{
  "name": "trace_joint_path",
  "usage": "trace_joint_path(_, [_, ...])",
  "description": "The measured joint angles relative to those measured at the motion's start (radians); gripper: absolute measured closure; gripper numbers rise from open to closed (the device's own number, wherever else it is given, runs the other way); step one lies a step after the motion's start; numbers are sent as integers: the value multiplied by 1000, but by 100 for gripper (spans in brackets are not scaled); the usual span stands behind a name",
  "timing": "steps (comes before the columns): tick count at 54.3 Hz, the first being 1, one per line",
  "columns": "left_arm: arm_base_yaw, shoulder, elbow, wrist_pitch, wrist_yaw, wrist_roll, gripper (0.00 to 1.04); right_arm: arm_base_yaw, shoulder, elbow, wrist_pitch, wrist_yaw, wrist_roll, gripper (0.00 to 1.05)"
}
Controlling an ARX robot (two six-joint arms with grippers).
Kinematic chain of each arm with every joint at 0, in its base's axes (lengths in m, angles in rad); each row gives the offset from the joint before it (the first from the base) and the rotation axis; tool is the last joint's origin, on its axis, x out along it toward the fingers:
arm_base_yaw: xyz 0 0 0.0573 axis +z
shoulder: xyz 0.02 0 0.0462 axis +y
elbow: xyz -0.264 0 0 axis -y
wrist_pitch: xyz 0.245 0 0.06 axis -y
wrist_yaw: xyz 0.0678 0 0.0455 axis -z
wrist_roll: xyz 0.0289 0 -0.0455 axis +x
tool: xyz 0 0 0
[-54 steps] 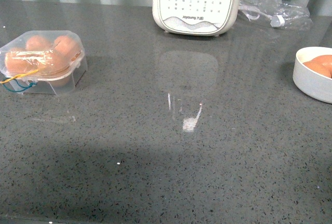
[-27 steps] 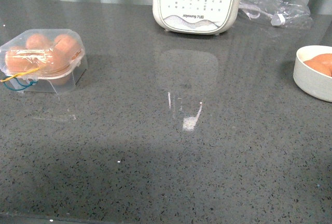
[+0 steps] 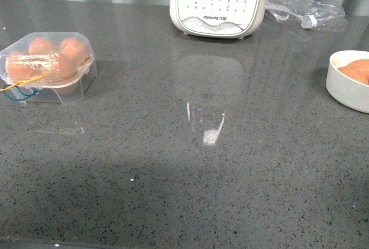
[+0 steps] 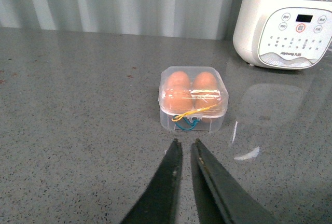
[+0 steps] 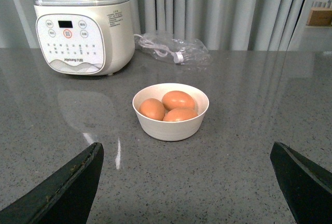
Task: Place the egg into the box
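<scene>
The box point(image 3: 49, 67) stands at the left of the counter with its clear lid down over several brown eggs. From the left wrist it shows as the box point(image 4: 193, 99), a short way beyond my left gripper point(image 4: 185, 142), which is shut and empty. Three look-alike brown eggs lie in a white bowl point(image 5: 171, 127); none lies on top. My right gripper point(image 5: 185, 146) is open wide just short of that bowl, touching nothing. The bowl point(image 3: 346, 90) sits at the counter's right edge in the front view. Neither gripper shows there.
A white appliance point(image 3: 218, 1) with buttons stands at the back centre of the grey stone counter. A crumpled clear bag point(image 3: 305, 12) with a cable lies to its right. Curtains hang behind.
</scene>
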Motion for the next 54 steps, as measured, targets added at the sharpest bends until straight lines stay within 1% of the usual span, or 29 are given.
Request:
trace_joint_path(3, [0,0,0,0,0,0,83,0,0,0,0,0,0,7])
trace_joint_path(4, [0,0,0,0,0,0,78,0,0,0,0,0,0,7])
trace_joint_path(7, [0,0,0,0,0,0,67,0,0,0,0,0,0,7])
trace_joint_path(15, [0,0,0,0,0,0,45,0,0,0,0,0,0,7])
trace_joint_path(16, [0,0,0,0,0,0,40,0,0,0,0,0,0,7])
trace_joint_path(18, [0,0,0,0,0,0,33,0,0,0,0,0,0,7])
trace_joint_path(22, [0,0,0,0,0,0,15,0,0,0,0,0,0,7])
trace_joint_path(23, [0,0,0,0,0,0,13,0,0,0,0,0,0,7])
trace_joint_path(25, [0,0,0,0,0,0,5,0,0,0,0,0,0,7])
trace_joint_path(29, [0,0,0,0,0,0,8,0,0,0,0,0,0,7])
trace_joint_path(54, [0,0,0,0,0,0,7,0,0,0,0,0,0,7])
